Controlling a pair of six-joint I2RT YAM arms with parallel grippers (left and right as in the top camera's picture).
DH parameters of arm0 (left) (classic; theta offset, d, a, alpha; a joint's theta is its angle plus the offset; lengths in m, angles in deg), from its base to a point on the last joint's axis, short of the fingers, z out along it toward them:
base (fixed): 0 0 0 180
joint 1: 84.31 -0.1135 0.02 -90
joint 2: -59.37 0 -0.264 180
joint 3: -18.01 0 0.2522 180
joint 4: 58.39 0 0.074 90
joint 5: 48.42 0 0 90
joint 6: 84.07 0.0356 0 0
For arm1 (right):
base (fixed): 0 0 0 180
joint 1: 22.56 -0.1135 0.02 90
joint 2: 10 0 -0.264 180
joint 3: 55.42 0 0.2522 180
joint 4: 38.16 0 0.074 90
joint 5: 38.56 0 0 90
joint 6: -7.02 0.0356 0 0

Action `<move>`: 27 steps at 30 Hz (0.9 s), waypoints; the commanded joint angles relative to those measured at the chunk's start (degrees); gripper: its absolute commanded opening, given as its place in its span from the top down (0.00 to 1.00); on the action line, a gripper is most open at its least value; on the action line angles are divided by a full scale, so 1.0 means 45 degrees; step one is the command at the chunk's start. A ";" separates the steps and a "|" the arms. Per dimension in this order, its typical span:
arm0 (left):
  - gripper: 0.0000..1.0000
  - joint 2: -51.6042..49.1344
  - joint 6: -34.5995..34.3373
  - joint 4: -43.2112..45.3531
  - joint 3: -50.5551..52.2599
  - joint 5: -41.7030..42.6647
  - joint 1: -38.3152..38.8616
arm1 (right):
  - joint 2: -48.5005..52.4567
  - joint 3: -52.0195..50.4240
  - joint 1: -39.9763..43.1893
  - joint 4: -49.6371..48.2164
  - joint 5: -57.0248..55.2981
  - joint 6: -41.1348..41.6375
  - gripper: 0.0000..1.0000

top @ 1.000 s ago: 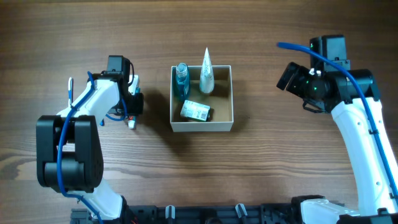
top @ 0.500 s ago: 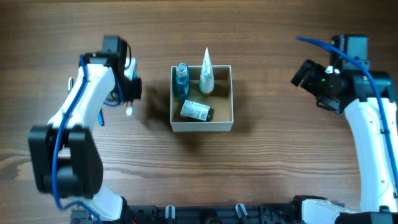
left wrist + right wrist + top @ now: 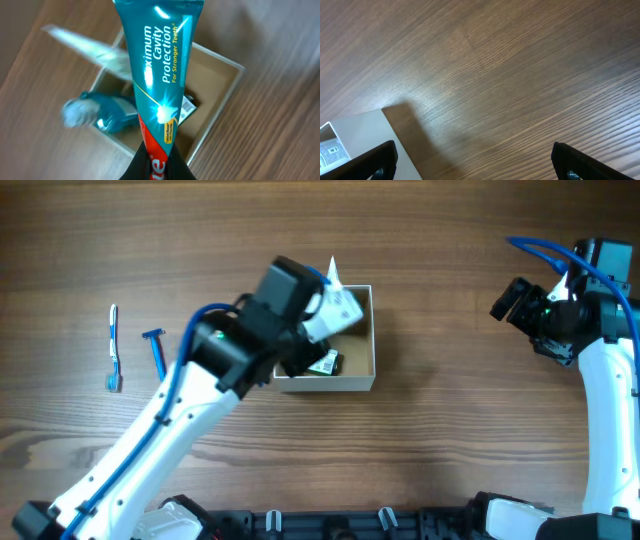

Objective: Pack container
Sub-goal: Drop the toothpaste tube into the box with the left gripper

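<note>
The container [image 3: 326,384] is a square white-walled box with a tan inside at the table's middle. My left gripper [image 3: 318,332] is above it, shut on a teal and red toothpaste tube [image 3: 159,75] that hangs over the container [image 3: 216,80]. Inside lie a blue bottle [image 3: 102,114], a white tube [image 3: 87,44] and a small dark labelled item [image 3: 331,364]. In the overhead view my arm hides the bottle. My right gripper [image 3: 512,298] is open and empty, far to the right of the container; its wrist view [image 3: 477,160] shows bare wood and a container corner [image 3: 355,132].
A toothbrush [image 3: 113,348] and a blue razor [image 3: 155,352] lie on the wooden table [image 3: 470,440] at the far left.
My left arm has swung from the table's left side to above the container, carrying the toothpaste tube. The toothbrush and razor now show. My right arm has drawn back to the right.
</note>
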 commanded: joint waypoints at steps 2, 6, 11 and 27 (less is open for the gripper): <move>0.96 -0.1321 0.1690 -0.0102 -0.0029 0.0160 0.0588 | 0.0049 -0.0097 0.0019 -0.0019 0.0204 -0.0257 0.00; 0.96 -0.2739 0.1690 -0.0053 -0.0024 0.0165 0.0359 | 0.0049 -0.0097 0.0019 -0.0019 0.0199 -0.0267 0.00; 0.82 -0.4235 0.1685 -0.0097 -0.0024 0.0102 0.0238 | 0.0049 -0.0097 0.0019 -0.0019 0.0199 -0.0262 0.00; 0.00 0.1481 -0.5503 -0.0748 -0.0039 -0.2701 -0.3128 | 0.0049 -0.0097 0.0019 0.0131 -0.0092 -0.0641 0.00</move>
